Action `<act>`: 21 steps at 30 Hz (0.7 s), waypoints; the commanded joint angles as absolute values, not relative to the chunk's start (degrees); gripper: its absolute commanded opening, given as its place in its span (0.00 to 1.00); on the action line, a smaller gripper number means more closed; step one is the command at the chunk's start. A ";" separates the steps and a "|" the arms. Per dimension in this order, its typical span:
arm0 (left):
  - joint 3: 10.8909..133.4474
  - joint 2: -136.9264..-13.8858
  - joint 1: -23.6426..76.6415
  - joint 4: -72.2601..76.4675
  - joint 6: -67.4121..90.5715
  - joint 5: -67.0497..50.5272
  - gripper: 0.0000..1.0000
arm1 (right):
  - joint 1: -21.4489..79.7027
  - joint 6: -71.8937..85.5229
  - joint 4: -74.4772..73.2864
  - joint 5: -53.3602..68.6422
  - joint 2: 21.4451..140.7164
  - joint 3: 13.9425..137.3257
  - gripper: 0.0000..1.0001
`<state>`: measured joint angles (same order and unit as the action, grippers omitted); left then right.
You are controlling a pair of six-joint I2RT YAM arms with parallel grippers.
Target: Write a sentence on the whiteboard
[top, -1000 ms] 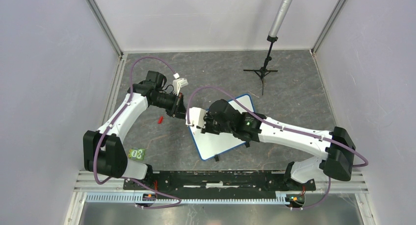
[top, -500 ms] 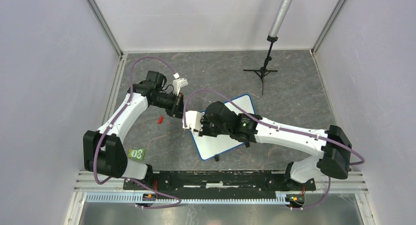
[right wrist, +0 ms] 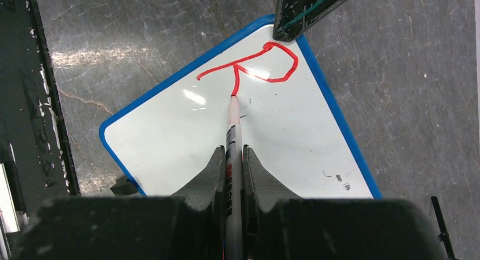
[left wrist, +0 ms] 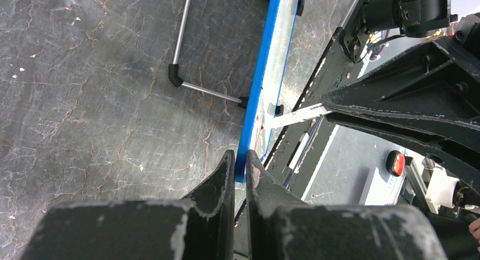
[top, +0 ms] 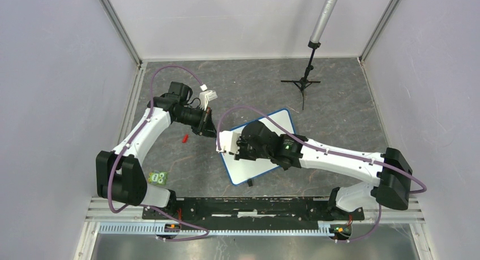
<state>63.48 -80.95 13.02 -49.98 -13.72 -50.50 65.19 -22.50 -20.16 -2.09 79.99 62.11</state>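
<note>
The whiteboard (top: pixel 253 166) lies tilted on the grey table, its blue rim (left wrist: pixel 257 84) seen edge-on in the left wrist view. My left gripper (left wrist: pixel 240 158) is shut on the rim at the board's far left corner (top: pixel 214 131). My right gripper (right wrist: pixel 232 152) is shut on a white marker (right wrist: pixel 232 124) that points down at the whiteboard (right wrist: pixel 170 130). The marker's tip (right wrist: pixel 233 96) touches the board at the lower end of a red stroke. Of the sentence, only one red letter like an "R" (right wrist: pixel 266 62) shows near the held corner.
A small red cap (top: pixel 184 138) lies on the table left of the board. A black tripod stand (top: pixel 305 81) with a grey pole rises at the back right. A green and yellow tag (top: pixel 159 178) sits by the left arm's base. Grey walls enclose the table.
The right wrist with the marker swung a little left, then came back right and nearer over the board. The left arm has held still on the rim.
</note>
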 commanded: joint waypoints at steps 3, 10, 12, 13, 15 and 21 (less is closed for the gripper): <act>65.04 -79.09 13.67 -50.06 -14.64 -50.63 0.02 | 64.60 -23.55 -21.40 -4.44 78.27 60.49 0.00; 64.95 -78.96 13.80 -50.01 -14.99 -50.38 0.02 | 64.38 -22.32 -22.38 -0.18 76.88 64.78 0.00; 64.86 -78.87 13.89 -50.01 -15.10 -50.28 0.02 | 63.91 -21.69 -22.17 2.24 76.01 65.61 0.00; 64.86 -78.76 13.86 -50.01 -15.08 -50.27 0.02 | 63.69 -21.63 -21.94 2.22 75.59 65.81 0.00; 64.86 -78.62 13.93 -50.01 -15.07 -50.20 0.03 | 63.19 -21.45 -21.58 2.03 75.15 65.86 0.00; 64.85 -78.49 13.97 -50.01 -15.06 -50.19 0.02 | 62.76 -21.67 -20.50 0.35 76.28 65.83 0.00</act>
